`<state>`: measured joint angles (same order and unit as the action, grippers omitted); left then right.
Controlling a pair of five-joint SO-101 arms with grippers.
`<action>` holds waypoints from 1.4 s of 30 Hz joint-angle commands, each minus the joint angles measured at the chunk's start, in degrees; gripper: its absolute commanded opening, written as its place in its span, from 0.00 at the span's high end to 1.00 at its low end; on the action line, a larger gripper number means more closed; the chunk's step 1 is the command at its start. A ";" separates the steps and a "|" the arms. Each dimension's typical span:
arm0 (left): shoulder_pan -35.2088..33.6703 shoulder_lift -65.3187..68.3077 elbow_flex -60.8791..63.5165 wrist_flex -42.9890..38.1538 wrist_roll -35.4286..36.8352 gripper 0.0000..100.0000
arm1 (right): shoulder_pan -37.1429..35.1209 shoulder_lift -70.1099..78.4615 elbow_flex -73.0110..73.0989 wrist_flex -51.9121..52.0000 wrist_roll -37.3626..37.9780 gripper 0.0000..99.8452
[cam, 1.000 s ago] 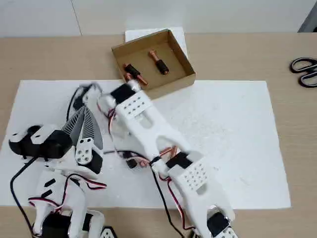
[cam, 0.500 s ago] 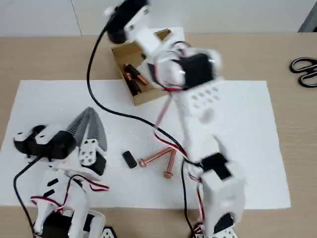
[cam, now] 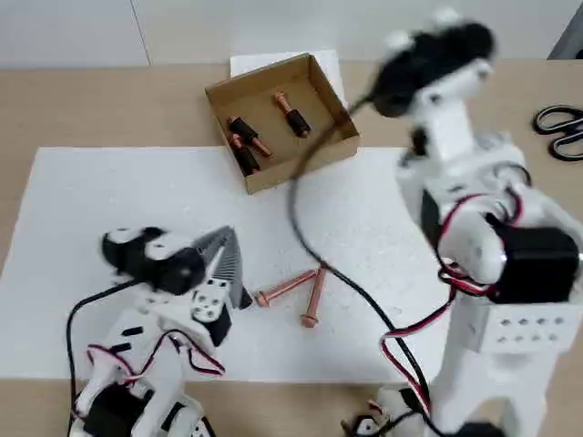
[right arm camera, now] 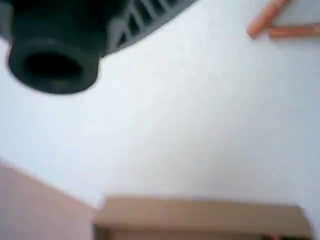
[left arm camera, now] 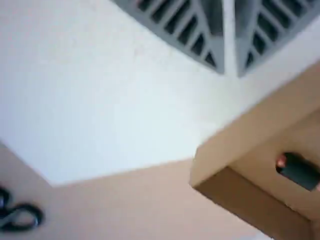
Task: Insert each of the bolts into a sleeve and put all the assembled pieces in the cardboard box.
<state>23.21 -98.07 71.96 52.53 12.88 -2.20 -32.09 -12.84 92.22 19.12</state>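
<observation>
**Three pieces boxed, two bolts loose on the sheet**

The cardboard box [cam: 310,159] sits at the far edge of the white sheet [cam: 109,191] and holds three sleeved bolts [cam: 293,116]. Two bare bolts [cam: 287,287] lie together in a V near the sheet's middle, just beside the left gripper [cam: 228,248]. Its grey fingers [left arm camera: 200,30] are all but closed on nothing and point toward the box. The right arm [cam: 474,209] stands raised at the right side. The right gripper [right arm camera: 125,25] has a black hollow cylinder [right arm camera: 52,67] against it, and how far it is open cannot be told. Scissors [cam: 560,132] lie far right on the table.
</observation>
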 commanded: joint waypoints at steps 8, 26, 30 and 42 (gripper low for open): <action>6.07 15.21 -6.46 0.18 -1.14 0.99 | 4.62 -42.24 43.52 -14.73 -0.44 1.00; 5.80 69.71 -47.87 11.52 28.13 0.99 | 18.68 -71.87 66.73 -17.27 2.37 1.00; 5.71 79.56 -50.33 22.95 13.80 0.99 | 20.53 -71.78 67.78 -17.27 2.37 1.00; -9.05 95.12 -66.59 44.48 -11.25 0.99 | 22.55 -71.78 70.95 -17.27 2.55 1.00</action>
<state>16.53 -3.56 10.07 94.73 3.03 19.60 -103.47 58.29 76.31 21.23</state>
